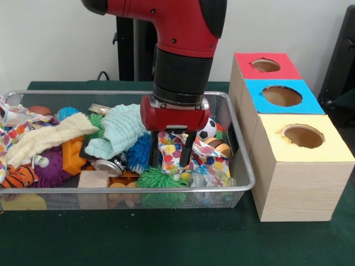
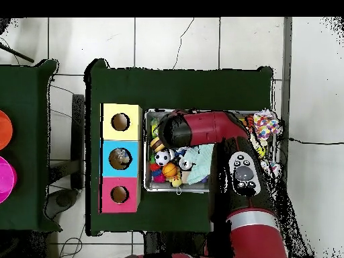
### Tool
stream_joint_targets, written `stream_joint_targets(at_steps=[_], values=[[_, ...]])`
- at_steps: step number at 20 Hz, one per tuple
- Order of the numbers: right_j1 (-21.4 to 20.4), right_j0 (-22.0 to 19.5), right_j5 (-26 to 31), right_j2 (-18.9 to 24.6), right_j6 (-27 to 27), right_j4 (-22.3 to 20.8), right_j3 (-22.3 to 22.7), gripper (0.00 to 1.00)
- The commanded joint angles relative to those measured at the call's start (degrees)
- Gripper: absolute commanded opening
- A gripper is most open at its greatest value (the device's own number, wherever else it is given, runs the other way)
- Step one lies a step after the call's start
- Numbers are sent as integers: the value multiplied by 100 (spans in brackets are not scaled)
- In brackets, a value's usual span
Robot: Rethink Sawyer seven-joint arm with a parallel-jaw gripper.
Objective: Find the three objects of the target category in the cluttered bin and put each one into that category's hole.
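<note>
Nearest the camera in the front view, the wire basket (image 1: pixel 244 166) sits on the green table (image 1: pixel 166 238), packed with odds and ends. A spiky green ball (image 1: pixel 157 178) lies against its near wall, with a wooden block (image 1: pixel 93 179) and a drink can (image 1: pixel 109 166) beside it. Just behind, the gripper (image 1: pixel 171 151) hangs with its two black fingers (image 1: pixel 153 148) spread apart and held low over the pile, straddling a spotted cloth (image 1: pixel 173 152). That suggests a grasp is being set up on the cloth, though I cannot tell whether the fingers touch it yet.

Which category is wanted is not clear from the frames; the cloths seem the likely targets, since a pale green cloth (image 1: pixel 119 130) and a cream cloth (image 1: pixel 47 138) lie further back, draped over the toys. A small football (image 1: pixel 208 129) sits behind the gripper.

Beside the basket stands a row of three boxes, yellow (image 1: pixel 302 136) nearest, then blue (image 1: pixel 282 96), then red (image 1: pixel 265 65), each with a round hole on top so a lifted item can be dropped straight in.
</note>
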Motion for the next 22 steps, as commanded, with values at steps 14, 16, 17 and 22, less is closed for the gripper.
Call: stream_joint_targets(at_steps=[14, 16, 17, 22], values=[[243, -736, 1029, 765, -278, 514, 258, 100], [262, -732, 1002, 771, -278, 485, 237, 100], [266, -727, 1025, 773, -276, 486, 223, 100], [265, -695, 981, 761, -242, 460, 220, 100]])
